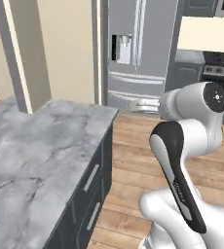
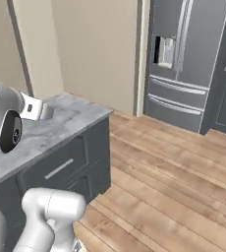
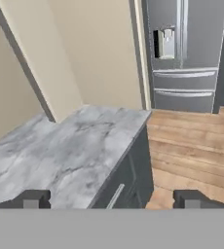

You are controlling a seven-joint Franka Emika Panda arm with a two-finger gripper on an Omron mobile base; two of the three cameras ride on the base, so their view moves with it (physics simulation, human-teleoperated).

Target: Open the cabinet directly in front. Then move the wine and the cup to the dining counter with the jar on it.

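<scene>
While we look from left to right, we see the dining counter point(image 3: 60, 155), its drawers point(image 3: 121, 187), then the fridge point(image 3: 184, 53). Our gripper point(image 3: 109, 199) is wide open and holds nothing. We think the glass wine will be heavy, slippery and breakable, so we should hold its body. We see nothing in any container.

Your counter point(image 1: 41, 146) runs off the left and bottom edges. Fridge point(image 1: 140, 44) top is cut off. Stove point(image 1: 220, 68) is clipped at the right edge.
</scene>
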